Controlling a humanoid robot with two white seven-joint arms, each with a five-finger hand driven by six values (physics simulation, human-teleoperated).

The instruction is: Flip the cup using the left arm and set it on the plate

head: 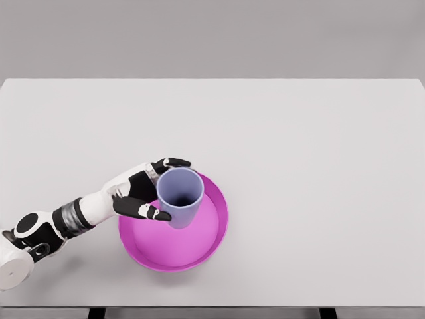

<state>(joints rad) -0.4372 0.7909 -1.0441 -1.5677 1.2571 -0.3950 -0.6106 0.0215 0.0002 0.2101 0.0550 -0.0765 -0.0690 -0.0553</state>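
your left hand [141, 193] is wrapping its fingers [147, 211] around the lavender cup [179, 197], mouth up, axis leaning slightly, over the magenta plate [216, 229]; you are looking at a cup directly right of the palm, seemingly ready for lowering.

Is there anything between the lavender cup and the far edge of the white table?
No. In the head view, that stretch of the white table is bare. The lavender plastic cup, gripped by the left robot hand, is over the round magenta plate.
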